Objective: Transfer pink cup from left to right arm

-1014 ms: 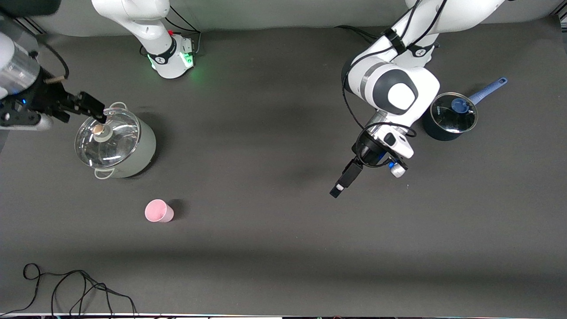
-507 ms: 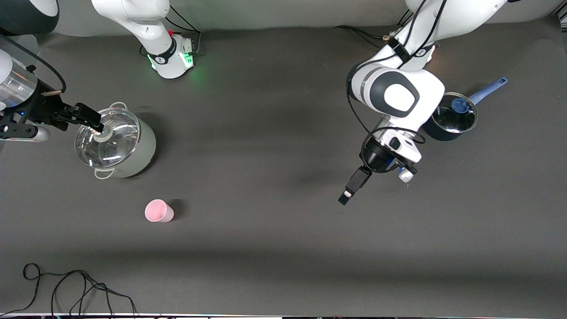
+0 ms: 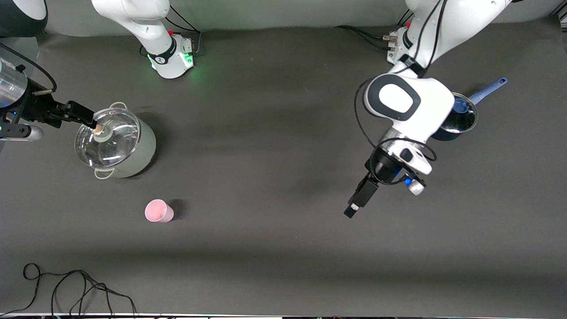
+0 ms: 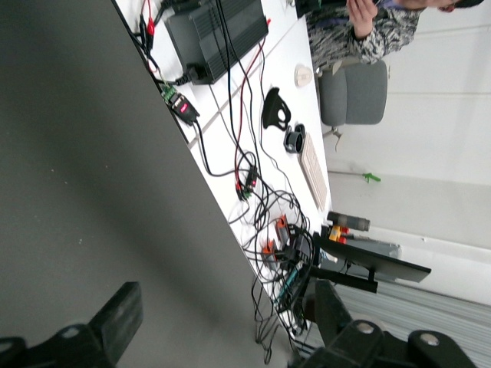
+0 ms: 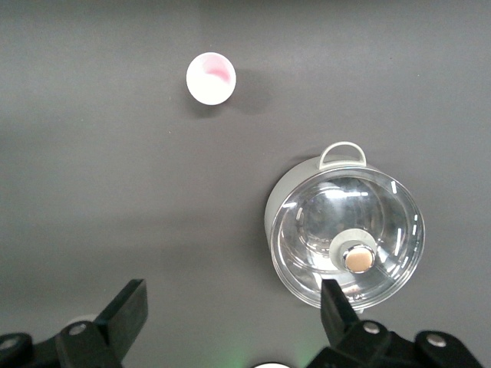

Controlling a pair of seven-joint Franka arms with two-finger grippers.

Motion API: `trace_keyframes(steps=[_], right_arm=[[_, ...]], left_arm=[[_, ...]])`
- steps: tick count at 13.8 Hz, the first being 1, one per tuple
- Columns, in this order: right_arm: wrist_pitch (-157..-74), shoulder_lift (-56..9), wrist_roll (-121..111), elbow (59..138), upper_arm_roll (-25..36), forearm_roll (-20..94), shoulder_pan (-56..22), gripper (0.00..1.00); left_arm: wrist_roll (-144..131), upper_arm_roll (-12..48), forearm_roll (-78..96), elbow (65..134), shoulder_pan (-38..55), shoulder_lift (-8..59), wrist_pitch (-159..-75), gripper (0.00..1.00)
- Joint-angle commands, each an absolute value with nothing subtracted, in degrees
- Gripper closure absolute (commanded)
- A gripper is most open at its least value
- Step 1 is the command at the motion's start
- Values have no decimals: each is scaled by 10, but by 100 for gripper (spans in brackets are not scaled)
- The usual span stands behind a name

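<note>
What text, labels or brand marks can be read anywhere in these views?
None readable.
Arm bases: dark collar markings, too small to read.
Pink cup, grey-green pot, blue saucepan: no print visible.
Side-bench electronics: any labels blurred.

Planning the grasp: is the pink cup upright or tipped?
Upright: the pink cup stands on the table, its round open mouth facing up.

A: Where does the cup (image 3: 158,211) stand relative to the lidded pot (image 3: 116,142)?

B: On the table (image 3: 274,248), nearer the front camera than the pot. The saucepan (image 3: 456,119) sits well apart from the pot, toward the left arm's end.
</note>
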State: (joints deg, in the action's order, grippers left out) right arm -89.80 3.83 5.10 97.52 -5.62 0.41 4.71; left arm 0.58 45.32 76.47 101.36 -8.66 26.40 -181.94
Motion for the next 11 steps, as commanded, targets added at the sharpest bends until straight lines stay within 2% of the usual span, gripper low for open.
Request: trace_keyframes(steps=[1, 5, 8, 11], right_arm=[[-893, 44, 46, 976, -27, 5, 3, 0], [-893, 33, 46, 962, 56, 6, -82, 0], [-893, 1, 39, 920, 54, 5, -85, 0], [-894, -4, 44, 913, 54, 5, -89, 0]], left_arm=[[-63, 396, 726, 1066, -80, 191, -1720, 0], [-101, 321, 614, 1102, -83, 133, -1540, 0], [-134, 246, 422, 1098, -85, 103, -1352, 0], [-131, 188, 284, 1086, -87, 73, -1226, 0]])
